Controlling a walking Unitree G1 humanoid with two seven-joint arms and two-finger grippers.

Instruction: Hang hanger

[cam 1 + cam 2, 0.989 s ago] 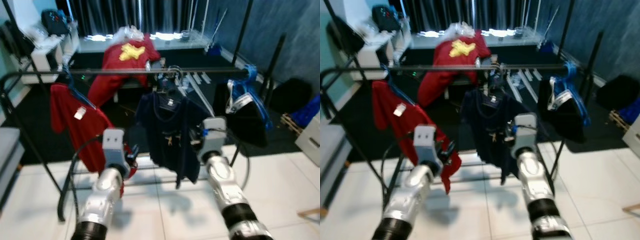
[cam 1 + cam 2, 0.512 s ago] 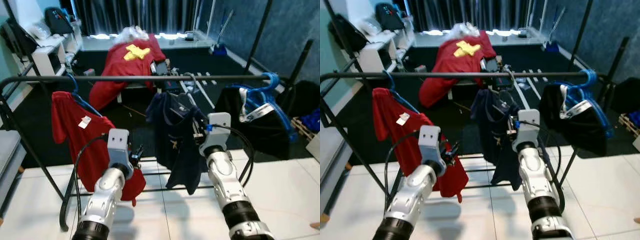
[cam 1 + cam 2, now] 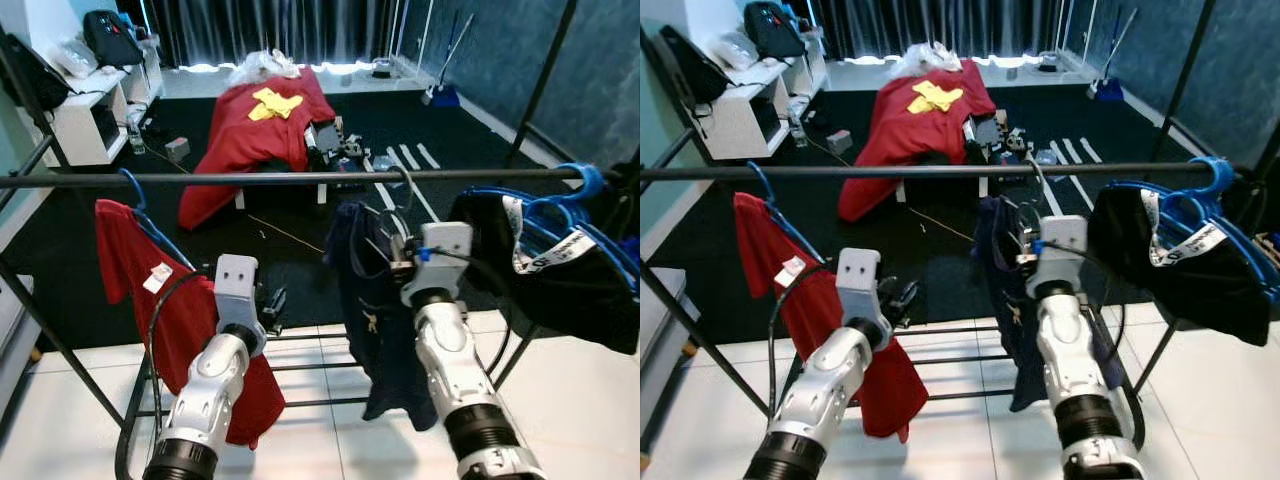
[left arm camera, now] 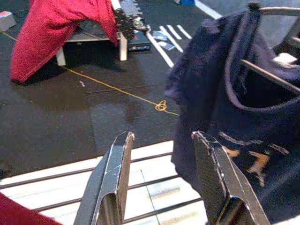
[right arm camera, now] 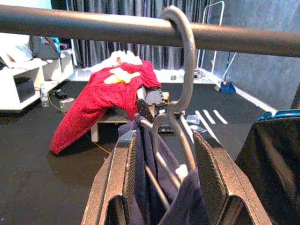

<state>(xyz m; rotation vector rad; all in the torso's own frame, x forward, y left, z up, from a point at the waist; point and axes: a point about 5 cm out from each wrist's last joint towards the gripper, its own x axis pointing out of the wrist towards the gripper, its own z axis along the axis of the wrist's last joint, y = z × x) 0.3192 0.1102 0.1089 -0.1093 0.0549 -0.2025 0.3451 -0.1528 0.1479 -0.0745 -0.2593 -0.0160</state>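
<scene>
Grey metal hanger [image 5: 180,93] w/ dark navy T-shirt [image 3: 375,300] sits centre-frame in the head views, hook already looped over the black horizontal rail of the clothes rack [image 3: 300,178]. In the right wrist view, hook curves over the top of the rail & appears to bear on it, so hanging looks done or v. nearly so.

Right end effector [image 5: 161,183] just below the rail, black fingers [image 5: 122,178] apart, straddling the hanger neck & shirt collar; not clamped as far as can be judged, though contact w/ the wire can't be ruled out. Left end effector [image 4: 161,183] lower in frame, mid-left of head views, fingers spread, holding nothing, aimed at the floor & the navy shirt's side.

Other items on same rail: red T-shirt on a blue hanger [image 3: 165,290] at left, black garment on a blue plastic hanger [image 3: 560,250] at right. Red cloth w/ yellow patch [image 3: 255,125] draped over furniture in the upper-centre background.

Risks from here:
- Pulling right end effector straight back could snag collar or hanger shoulder wire between the fingers → hook dragged off rail, shirt dropped.
- Any upward lift during withdrawal could unseat the hook.
- Sideways drift could shove the navy shirt into the black garment nearby at right.
- Left arm close to the red shirt's hem; a swing could catch the fabric.
</scene>
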